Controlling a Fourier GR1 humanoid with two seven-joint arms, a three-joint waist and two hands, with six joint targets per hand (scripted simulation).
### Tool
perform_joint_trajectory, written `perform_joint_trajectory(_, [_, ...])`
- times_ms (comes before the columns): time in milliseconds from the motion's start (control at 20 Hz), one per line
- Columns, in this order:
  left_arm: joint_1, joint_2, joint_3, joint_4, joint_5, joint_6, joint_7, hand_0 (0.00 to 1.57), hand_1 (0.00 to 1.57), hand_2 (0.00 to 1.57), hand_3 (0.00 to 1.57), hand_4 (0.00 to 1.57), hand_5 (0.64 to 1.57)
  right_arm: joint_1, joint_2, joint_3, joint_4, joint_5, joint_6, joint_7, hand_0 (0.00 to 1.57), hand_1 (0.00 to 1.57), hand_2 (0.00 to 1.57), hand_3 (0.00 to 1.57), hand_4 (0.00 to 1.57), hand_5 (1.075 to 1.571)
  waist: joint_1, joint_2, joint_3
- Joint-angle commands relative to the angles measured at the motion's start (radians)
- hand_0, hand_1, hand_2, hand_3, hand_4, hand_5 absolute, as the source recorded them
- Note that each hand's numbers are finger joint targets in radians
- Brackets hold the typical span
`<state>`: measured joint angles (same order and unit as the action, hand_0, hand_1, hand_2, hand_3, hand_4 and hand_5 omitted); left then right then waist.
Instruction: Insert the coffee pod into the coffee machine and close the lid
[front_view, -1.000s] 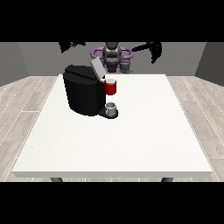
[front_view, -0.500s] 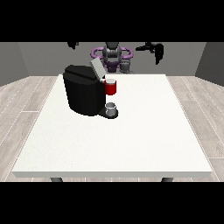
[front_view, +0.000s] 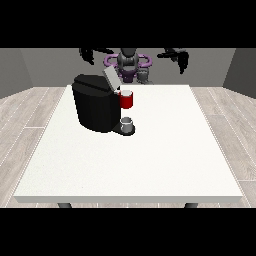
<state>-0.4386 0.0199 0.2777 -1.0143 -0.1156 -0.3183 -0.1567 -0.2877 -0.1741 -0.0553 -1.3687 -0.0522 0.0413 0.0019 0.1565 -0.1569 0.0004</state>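
Coffee machine (front_view: 96, 107) lid up, grey thing (front_view: 128, 125) at base

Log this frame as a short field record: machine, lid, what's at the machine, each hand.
machine: black coffee machine, on the table, view's left of centre
lid: lid up, tilted open
at machine: red thing; grey thing below it
hand at view's left: hand raised above table, holding nothing
hand at view's right: hand raised, holding nothing
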Motion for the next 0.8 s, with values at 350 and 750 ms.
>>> perform_joint_trajectory(350, [0.13, 0.004, -0.078, -0.269, 0.111, 0.029, 0.113, 0.0, 0.0, 0.0, 0.0, 0.0, 1.571, -0.105, 0.007, -0.045, 0.185, 0.004, 0.006, -0.065, 0.0, 0.0, 0.0, 0.0, 0.0, 1.571, 0.024, 0.096, -0.0001])
perform_joint_trajectory(750, [0.156, 0.044, -0.088, -0.35, 0.137, 0.063, 0.178, 0.0, 0.0, 0.0, 0.0, 0.0, 1.571, -0.206, 0.012, -0.013, 0.239, 0.033, 0.035, -0.053, 0.0, 0.0, 0.0, 0.0, 0.0, 1.571, -0.034, 0.142, -0.0003])
